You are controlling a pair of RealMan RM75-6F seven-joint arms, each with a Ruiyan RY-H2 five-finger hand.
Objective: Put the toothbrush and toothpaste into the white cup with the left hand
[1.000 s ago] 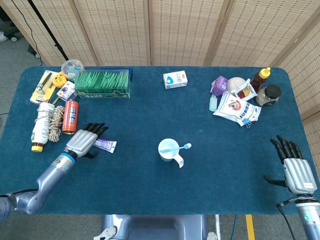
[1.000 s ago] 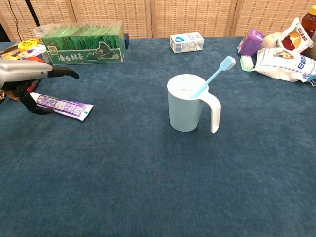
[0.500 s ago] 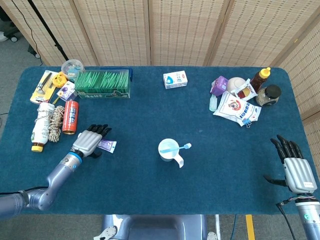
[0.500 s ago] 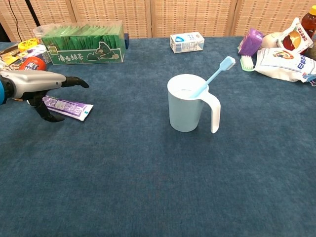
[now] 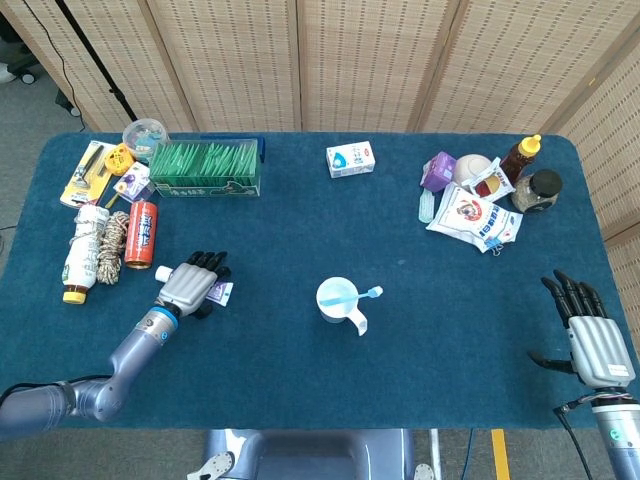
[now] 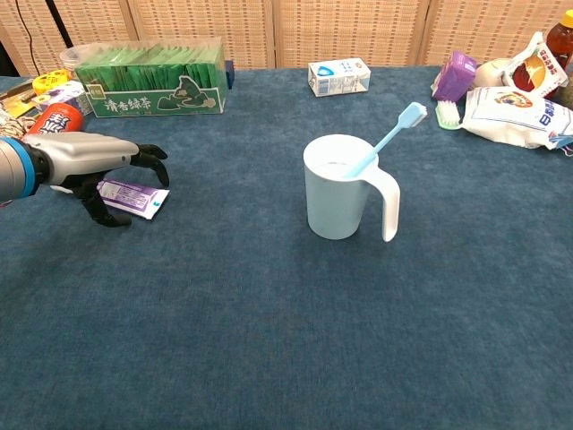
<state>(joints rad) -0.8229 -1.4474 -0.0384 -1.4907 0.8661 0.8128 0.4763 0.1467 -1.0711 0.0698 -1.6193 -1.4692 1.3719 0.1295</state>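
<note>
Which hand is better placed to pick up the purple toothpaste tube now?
The left hand: it is right over the purple toothpaste tube, fingers curling around it. The right hand sits open at the right-hand table edge.

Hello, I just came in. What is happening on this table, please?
The robot's left hand is over the purple and white toothpaste tube lying on the blue tablecloth, fingers curling around it; it is not lifted. The light blue toothbrush already stands in the white handled cup. The right hand rests open at the table edge.
</note>
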